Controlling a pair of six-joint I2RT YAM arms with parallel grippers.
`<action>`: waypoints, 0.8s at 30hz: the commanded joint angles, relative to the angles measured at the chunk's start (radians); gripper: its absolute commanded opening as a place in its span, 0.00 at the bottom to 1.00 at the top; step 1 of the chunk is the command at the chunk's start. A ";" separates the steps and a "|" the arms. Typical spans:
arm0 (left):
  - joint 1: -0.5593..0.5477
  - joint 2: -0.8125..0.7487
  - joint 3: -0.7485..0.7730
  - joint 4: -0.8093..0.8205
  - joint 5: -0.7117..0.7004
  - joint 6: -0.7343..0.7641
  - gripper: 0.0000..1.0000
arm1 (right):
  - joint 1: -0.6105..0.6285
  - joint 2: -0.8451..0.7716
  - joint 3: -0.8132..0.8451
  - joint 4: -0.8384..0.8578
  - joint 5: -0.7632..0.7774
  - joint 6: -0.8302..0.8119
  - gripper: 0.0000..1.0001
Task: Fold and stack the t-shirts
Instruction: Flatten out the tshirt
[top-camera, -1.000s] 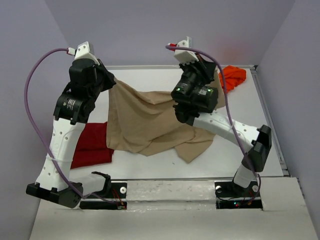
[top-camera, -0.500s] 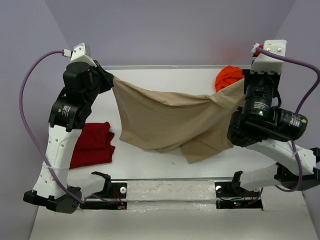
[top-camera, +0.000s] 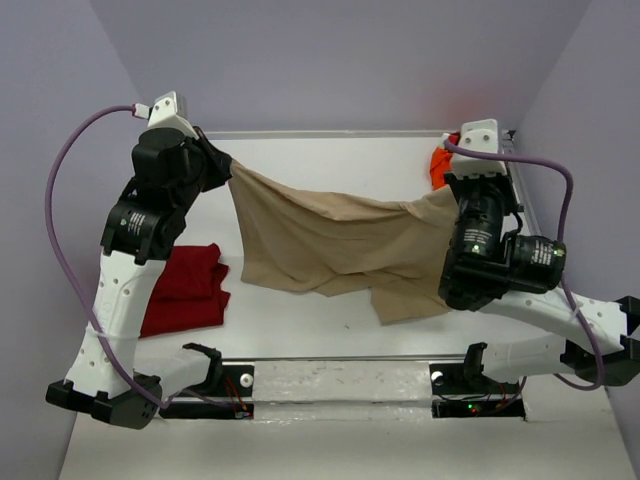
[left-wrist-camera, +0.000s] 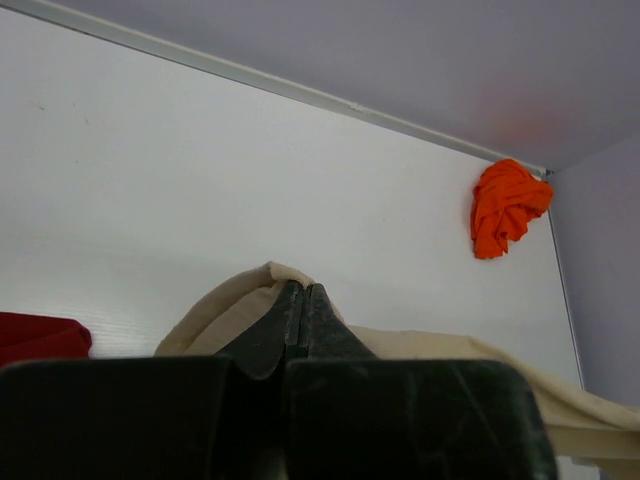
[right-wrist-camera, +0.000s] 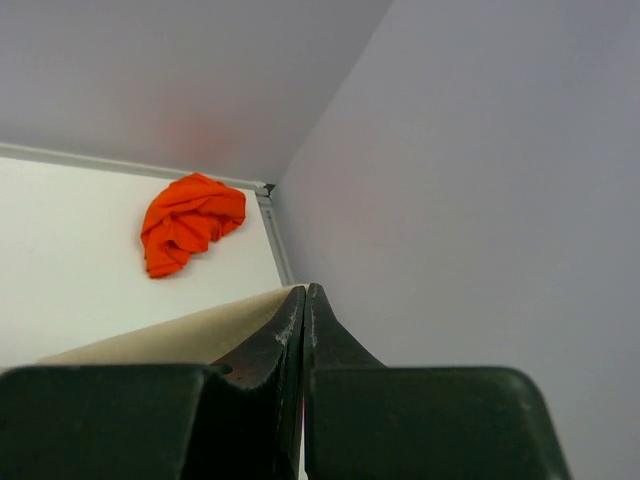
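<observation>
Tan t-shirt (top-camera: 330, 245): slung unfolded between left gripper (left-wrist-camera: 303, 288) and right gripper (right-wrist-camera: 305, 290), each pinching an edge. Dark red t-shirt (top-camera: 185, 290), to its left: apparently folded. Orange t-shirt (left-wrist-camera: 508, 208), beyond its right end: crumpled, pending.

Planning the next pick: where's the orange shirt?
The orange t-shirt lies crumpled in the far right corner of the table, partly hidden behind the right arm in the top view.
</observation>
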 joint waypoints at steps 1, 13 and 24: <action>-0.013 -0.009 -0.006 0.033 -0.006 -0.003 0.00 | 0.011 0.037 0.074 0.394 0.062 -0.278 0.00; -0.039 0.044 0.032 0.007 -0.126 0.008 0.00 | -0.067 0.186 0.156 0.388 -0.031 -0.295 0.00; -0.072 0.074 0.011 0.021 -0.135 0.031 0.00 | -0.101 0.176 0.029 0.392 0.017 -0.318 0.00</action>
